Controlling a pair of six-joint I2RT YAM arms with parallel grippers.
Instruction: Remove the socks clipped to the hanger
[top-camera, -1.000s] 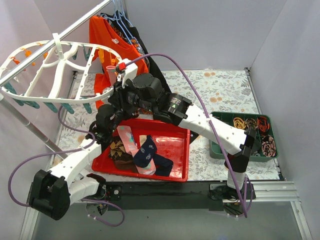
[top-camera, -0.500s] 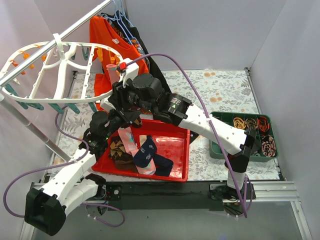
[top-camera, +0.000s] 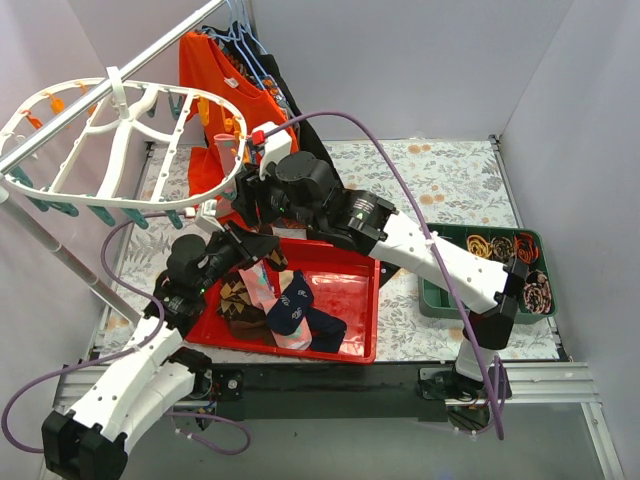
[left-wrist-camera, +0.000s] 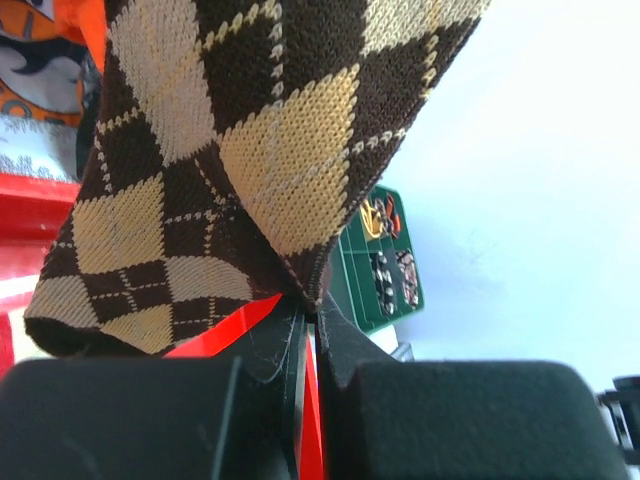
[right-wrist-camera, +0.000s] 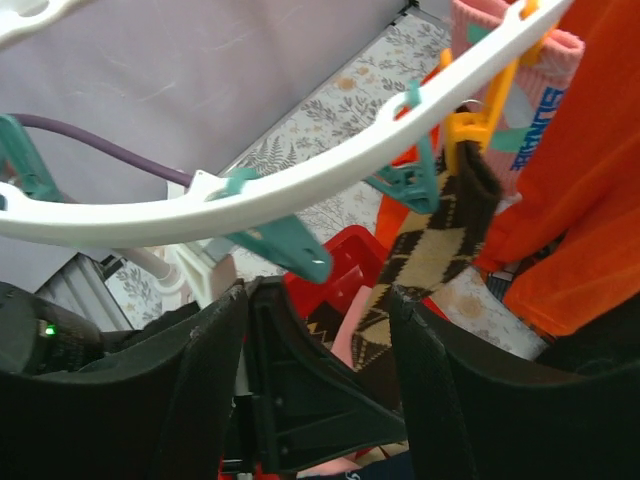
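The white oval hanger (top-camera: 118, 125) hangs from a rail at the upper left. In the right wrist view its rim (right-wrist-camera: 300, 190) carries teal and orange clips. An orange clip (right-wrist-camera: 462, 132) holds a brown argyle sock (right-wrist-camera: 440, 225). A pink sock with teal stripes (right-wrist-camera: 505, 50) is clipped beside it and also shows in the top view (top-camera: 223, 148). My left gripper (top-camera: 263, 246) (left-wrist-camera: 310, 305) is shut on the argyle sock's (left-wrist-camera: 260, 150) lower end. My right gripper (top-camera: 240, 203) (right-wrist-camera: 315, 290) is open just under the rim, with the argyle sock beside its right finger (right-wrist-camera: 410, 330).
A red bin (top-camera: 350, 345) below holds an argyle sock (top-camera: 235, 300), a pink sock (top-camera: 258, 283), a navy sock (top-camera: 292, 306) and a dark one (top-camera: 326, 328). An orange shirt (top-camera: 205, 65) hangs behind. A green tray (top-camera: 430, 295) of small items sits at right. A slanted metal pole (top-camera: 60, 255) stands at left.
My left arm has drawn back toward the lower left with its gripper shut. The hanger is in about the same place. My right gripper has shifted slightly right.
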